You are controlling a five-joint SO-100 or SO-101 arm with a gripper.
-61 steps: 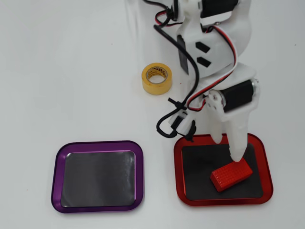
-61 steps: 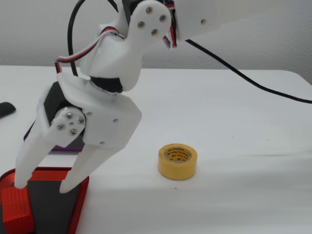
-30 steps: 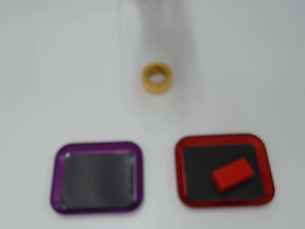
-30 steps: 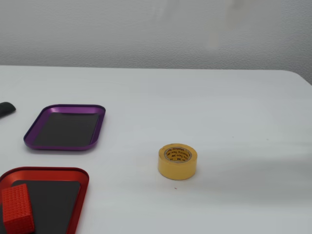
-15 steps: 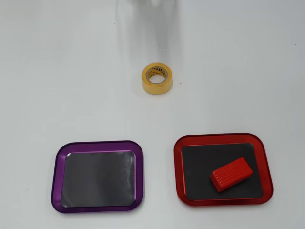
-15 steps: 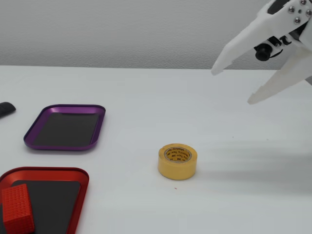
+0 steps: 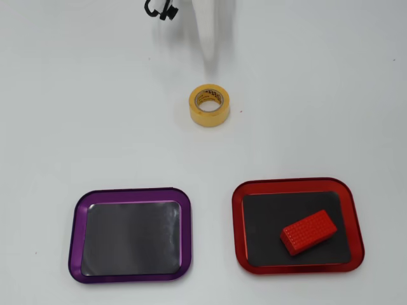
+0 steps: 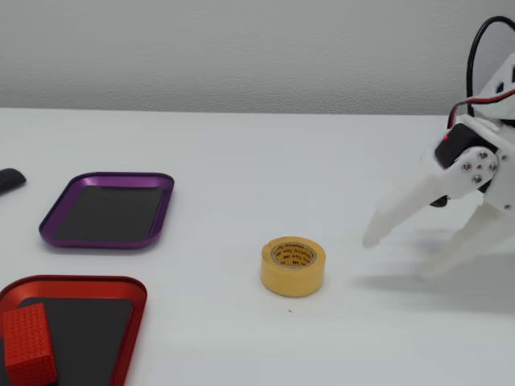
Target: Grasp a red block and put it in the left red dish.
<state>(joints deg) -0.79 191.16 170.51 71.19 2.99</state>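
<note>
Looking down from the overhead camera, I log two shallow rounded-rectangle trays side by side on the white table (image 7: 63,127). The glossy red-rimmed dish with the black flat floor (image 7: 240,235) sits on the right in this view; the purple-rimmed tray of the same shape (image 7: 76,235) sits on the left, well apart from it.

The small bright red textured brick (image 7: 308,232) lies flat inside the red dish, angled diagonally, toward the right-hand part of the black floor. The purple tray's dark floor carries nothing that I can see.

A yellow roll of tape (image 7: 209,105) lies flat on the table, above the gap between the trays in the overhead view.

On the fixed side camera the red dish (image 8: 129,322) is at lower left with the brick (image 8: 28,346) at its left end; the purple tray (image 8: 52,217) is behind it.

My white two-finger gripper (image 8: 398,253) hangs at the right of the side view, near the tape roll but apart from it. Its fingers are spread wide and hold nothing.
</note>
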